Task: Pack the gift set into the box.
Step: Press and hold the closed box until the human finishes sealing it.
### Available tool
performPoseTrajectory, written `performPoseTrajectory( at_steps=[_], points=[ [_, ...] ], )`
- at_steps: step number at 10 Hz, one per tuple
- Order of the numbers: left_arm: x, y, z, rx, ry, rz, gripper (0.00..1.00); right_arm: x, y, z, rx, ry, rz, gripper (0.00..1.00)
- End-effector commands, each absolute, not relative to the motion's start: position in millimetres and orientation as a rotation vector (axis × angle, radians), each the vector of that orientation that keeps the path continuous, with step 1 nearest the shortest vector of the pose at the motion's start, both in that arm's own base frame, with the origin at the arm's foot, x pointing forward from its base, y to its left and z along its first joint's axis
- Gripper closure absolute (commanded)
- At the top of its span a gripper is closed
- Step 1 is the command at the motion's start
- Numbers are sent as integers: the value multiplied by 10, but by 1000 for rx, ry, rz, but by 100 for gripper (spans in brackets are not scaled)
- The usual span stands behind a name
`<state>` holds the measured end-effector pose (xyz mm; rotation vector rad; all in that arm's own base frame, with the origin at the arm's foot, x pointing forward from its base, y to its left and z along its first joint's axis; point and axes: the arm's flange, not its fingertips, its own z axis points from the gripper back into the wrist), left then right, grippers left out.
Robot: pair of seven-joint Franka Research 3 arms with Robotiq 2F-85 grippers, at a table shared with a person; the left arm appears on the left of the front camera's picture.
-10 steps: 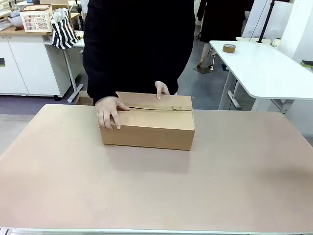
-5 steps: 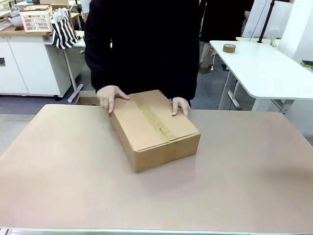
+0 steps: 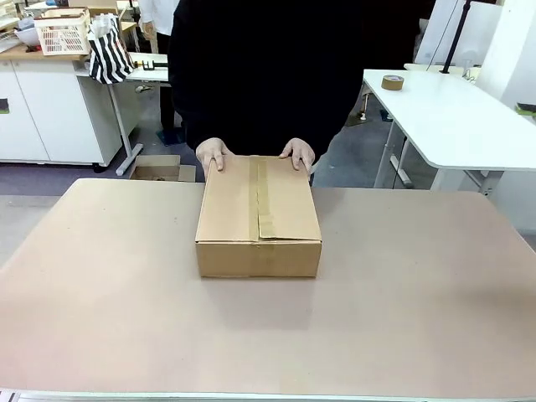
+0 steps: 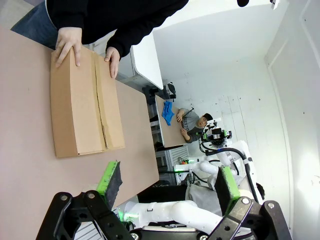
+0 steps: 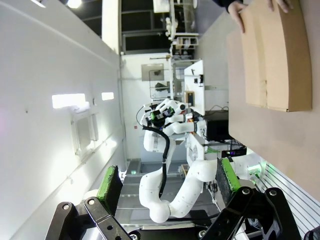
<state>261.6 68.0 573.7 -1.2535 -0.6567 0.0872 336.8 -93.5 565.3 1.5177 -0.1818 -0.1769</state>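
Front view: the box (image 3: 258, 213) sits flaps shut at the table's (image 3: 419, 293) far middle, its long axis and taped seam running from the person toward the camera. The person's hands (image 3: 213, 153) rest on its far edge. A white side table (image 3: 452, 117) stands behind, to the right. The box's contents are hidden. The left gripper (image 4: 167, 179) and right gripper (image 5: 167, 182) hang spread and empty.

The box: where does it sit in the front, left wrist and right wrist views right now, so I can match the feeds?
Front view: the box sits mid-picture on the table, short end toward the camera.
Left wrist view: the box is upper left.
Right wrist view: the box is top right, reaching the top edge.
Shared landmark: the person's hands on the box's far end.
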Motion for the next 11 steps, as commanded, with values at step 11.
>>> performPoseTrajectory(
  at_steps=[11],
  points=[
    [2637, 671, 5759, -1271, -667, 78, 0, 3374, -927, 5678, 1544, -192, -171, 0]
  ],
)
